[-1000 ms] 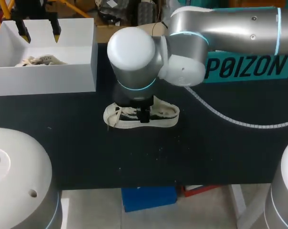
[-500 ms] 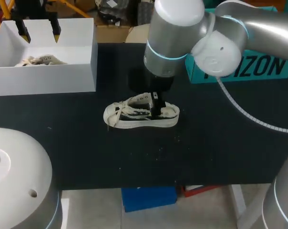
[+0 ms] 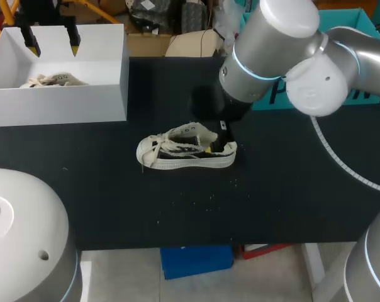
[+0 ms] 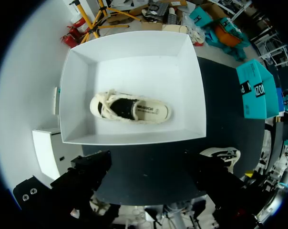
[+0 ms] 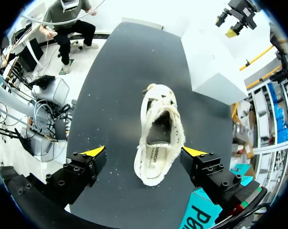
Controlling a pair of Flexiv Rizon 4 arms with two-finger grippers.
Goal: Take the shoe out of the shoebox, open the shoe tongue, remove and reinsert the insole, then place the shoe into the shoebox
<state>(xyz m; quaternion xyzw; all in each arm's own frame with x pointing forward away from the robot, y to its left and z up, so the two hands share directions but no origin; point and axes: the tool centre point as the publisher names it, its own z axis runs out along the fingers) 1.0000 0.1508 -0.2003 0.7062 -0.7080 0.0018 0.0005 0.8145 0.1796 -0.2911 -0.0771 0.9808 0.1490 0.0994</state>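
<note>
The shoe (image 3: 187, 151), a pale low sneaker with dark side panels, stood on its sole near the middle of the black tabletop (image 3: 290, 201), toe toward the shoebox and laces loose. From the right wrist view its mouth (image 5: 160, 126) gaped wide, and the light insole (image 5: 155, 155) lay inside at the heel. The right gripper (image 3: 223, 135) hung over that heel with its fingers spread wide, one on each side, neither touching it. The white shoebox (image 3: 83, 104) sat at the far left of the tabletop, well apart from the shoe, with a second shoe (image 4: 132, 109) lying in it. The left gripper (image 3: 51, 39) hovered above the box, fingers released and holding nothing. A teal box (image 4: 252, 90) stood at the far right.
</note>
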